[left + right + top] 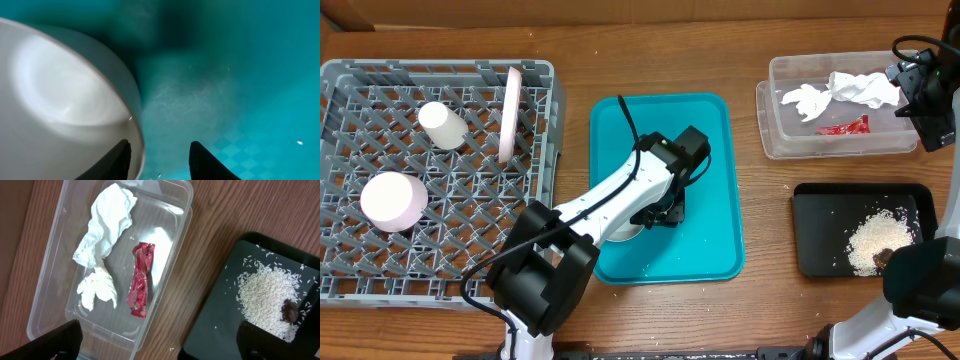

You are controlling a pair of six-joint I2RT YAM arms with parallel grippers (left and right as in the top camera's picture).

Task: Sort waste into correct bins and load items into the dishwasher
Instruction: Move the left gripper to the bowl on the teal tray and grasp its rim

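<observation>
A grey-white bowl (623, 236) (60, 95) sits on the teal tray (715, 180) (240, 75). My left gripper (656, 214) (160, 160) straddles its rim, one finger inside and one outside, with a gap still showing. The dishwasher rack (440, 68) holds a white cup (443, 126), a pink bowl (393, 200) and a plate (509, 113) standing on edge. Tissue (845, 92) (102, 235) and a red wrapper (845, 126) (140, 277) lie in the clear tub (780, 145) (55, 275). Rice (875, 240) (270, 295) with a brown lump (290, 311) lies in the black tray (820, 230) (220, 325). My right gripper (926, 100) (162, 347) hangs open above the clear tub.
The wooden table carries the rack at the left, the teal tray in the middle and both bins at the right. A few stray rice grains lie on the teal tray's near edge (645, 265). The left arm stretches diagonally across the tray.
</observation>
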